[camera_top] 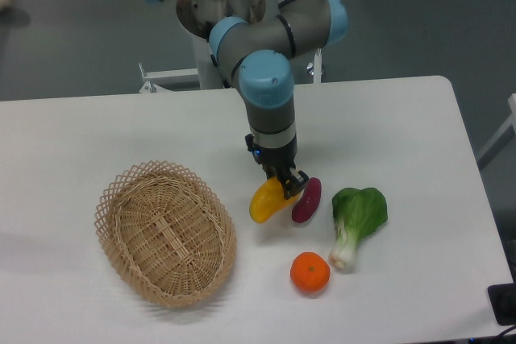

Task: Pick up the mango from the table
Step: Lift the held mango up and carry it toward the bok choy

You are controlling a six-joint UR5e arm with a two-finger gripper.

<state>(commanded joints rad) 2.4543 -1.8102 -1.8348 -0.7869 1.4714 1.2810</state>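
Where gripper (288,185) rises, mango (264,203) between its jaws.

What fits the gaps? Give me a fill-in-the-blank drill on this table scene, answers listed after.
1. The gripper is closed on the ____, a yellow-orange fruit.
2. The wicker basket holds ____ items.
3. The round orange sits nearer the camera than the dark ____ vegetable.
4. The leafy green vegetable lies to the camera's ____ of the purple one.

Missing words: mango; no; purple; right
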